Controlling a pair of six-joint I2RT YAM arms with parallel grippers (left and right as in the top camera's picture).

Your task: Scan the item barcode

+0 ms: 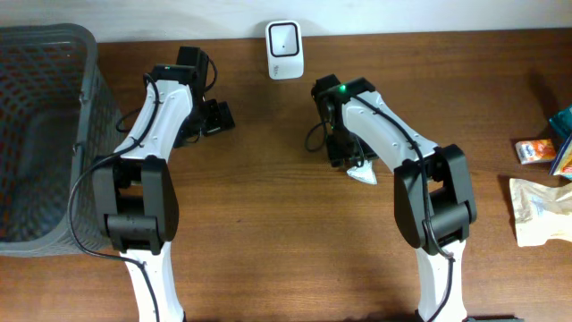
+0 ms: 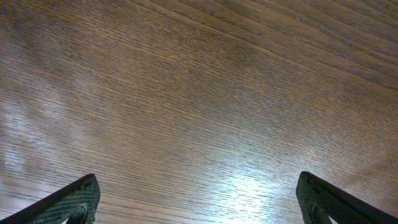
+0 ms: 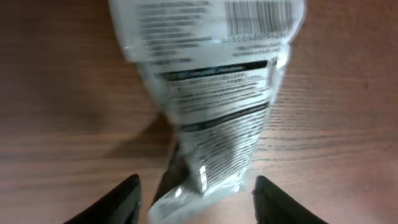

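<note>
Presently: Packet Down Under the Right Arm, Barcode Up, Short of the Scanner

1. Bench (image 1: 268,233): wooden and bare across its middle. A dark mesh basket (image 1: 88,98) stands at the far left. Judged to be the drop point for scanned goods; nothing can be made out in it.

2. Left arm (image 1: 156,116): folded back toward the far left of centre, wrist turned down. The left fingers (image 2: 68,205) are spread fully apart over bare wood and hold nothing. Judged parked clear of the scanner's face.

3. Right arm (image 1: 393,143): reaches from the near right toward far centre, elbow bent, wrist pointing down at the bench.

4. Spare stock: an orange packet (image 1: 536,150) and a pale packet (image 1: 541,210) lie at the far right edge, well apart from the work.

5. Scanner (image 1: 284,51): a small white unit at far centre, window facing up.

6. Packet (image 3: 217,106): the task item, a clear printed sachet. It lies on the bench under the right wrist, near and to the right of the scanner. Its barcode (image 3: 258,17) faces up toward the wrist camera, not toward the scanner window.

7. Right fingers (image 3: 121,199): about half spread, one on each side of the packet's narrow end, with a gap showing on both sides. No grip is evident. The view is blurred, so contact underneath cannot be ruled out.
</note>
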